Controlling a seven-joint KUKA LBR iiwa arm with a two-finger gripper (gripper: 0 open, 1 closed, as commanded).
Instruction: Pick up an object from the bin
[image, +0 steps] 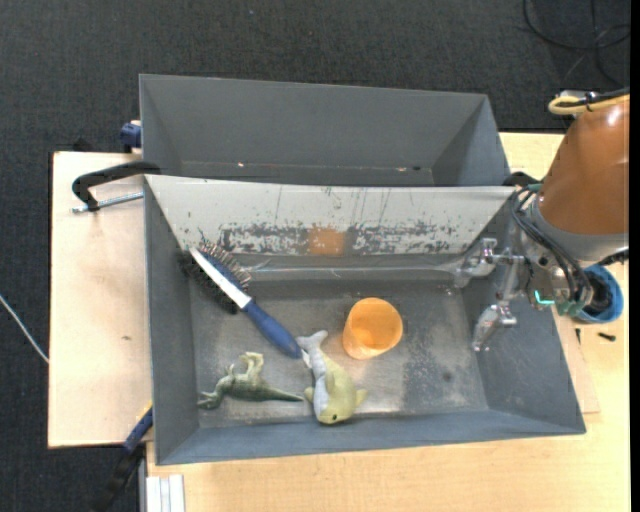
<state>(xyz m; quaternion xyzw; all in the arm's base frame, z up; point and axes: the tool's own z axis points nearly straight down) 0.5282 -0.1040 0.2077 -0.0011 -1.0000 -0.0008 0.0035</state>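
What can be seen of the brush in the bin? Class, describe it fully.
The brush lies flat on the bin floor, in the left half near the back wall, running diagonally. Its head, at the upper left, is a white strip with dark bristles beside it. The handle, toward the lower right, is blue and looks like plastic. The handle's end reaches the grey tail of a plush fish; whether they touch cannot be told.
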